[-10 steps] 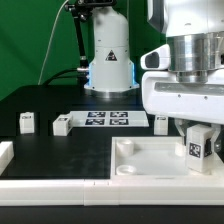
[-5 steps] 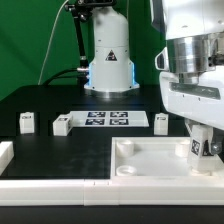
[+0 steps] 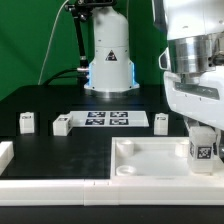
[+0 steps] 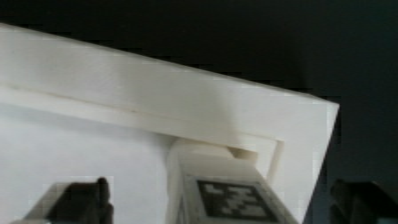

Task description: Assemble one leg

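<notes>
A leg (image 3: 203,150), a small white post with a black-and-white tag, stands upright at the near right corner of the white tabletop (image 3: 150,160) on the exterior view's right. In the wrist view the leg (image 4: 231,195) has its end in the tabletop's corner (image 4: 240,150). My gripper (image 3: 203,138) is low over this leg. In the wrist view my gripper (image 4: 222,200) straddles it, and the dark fingers (image 4: 80,200) show a gap to the leg on each side, so it is open. Three more legs (image 3: 27,122) (image 3: 63,124) (image 3: 160,122) lie on the black table.
The marker board (image 3: 108,119) lies mid-table in front of the arm's base (image 3: 108,60). White border rails run along the near edge (image 3: 60,183) and at the exterior view's left (image 3: 5,152).
My gripper has shifted toward the exterior view's right and turned. The leg still stands upright with its tag facing the camera.
</notes>
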Robot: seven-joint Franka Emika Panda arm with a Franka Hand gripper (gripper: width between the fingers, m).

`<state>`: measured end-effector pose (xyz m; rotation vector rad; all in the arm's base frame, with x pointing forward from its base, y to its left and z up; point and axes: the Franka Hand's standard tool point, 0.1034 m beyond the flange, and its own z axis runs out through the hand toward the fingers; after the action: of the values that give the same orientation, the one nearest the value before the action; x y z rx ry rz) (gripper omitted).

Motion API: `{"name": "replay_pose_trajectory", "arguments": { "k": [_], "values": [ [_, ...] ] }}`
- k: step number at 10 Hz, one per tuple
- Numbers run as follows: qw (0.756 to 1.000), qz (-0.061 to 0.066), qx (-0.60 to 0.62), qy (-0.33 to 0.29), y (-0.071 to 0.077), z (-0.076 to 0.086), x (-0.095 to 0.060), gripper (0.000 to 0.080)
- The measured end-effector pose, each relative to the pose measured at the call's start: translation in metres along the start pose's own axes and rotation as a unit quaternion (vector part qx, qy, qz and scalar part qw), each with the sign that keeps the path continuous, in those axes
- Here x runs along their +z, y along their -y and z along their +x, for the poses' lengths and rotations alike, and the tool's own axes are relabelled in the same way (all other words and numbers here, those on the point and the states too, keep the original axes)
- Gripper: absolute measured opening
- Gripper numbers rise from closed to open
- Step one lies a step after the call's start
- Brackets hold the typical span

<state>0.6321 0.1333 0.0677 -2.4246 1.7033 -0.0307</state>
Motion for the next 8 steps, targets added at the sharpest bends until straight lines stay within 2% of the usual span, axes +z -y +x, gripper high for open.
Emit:
{"name": "replay_pose_trajectory", "arguments": {
  "k": [2,4,6,8],
  "values": [
    [0.991,-0.004,-0.137,-0.007,0.0001,0.0001,0.0,0.0648],
    [0.969,-0.016,-0.248,-0.012,0.0018,-0.0015,-0.0017,0.0649],
    [0.925,-0.03,-0.379,-0.021,0.0067,-0.0014,-0.0078,0.0649],
    [0.886,-0.037,-0.461,-0.025,0.0074,-0.0009,-0.0089,0.0649]
  ]
}}
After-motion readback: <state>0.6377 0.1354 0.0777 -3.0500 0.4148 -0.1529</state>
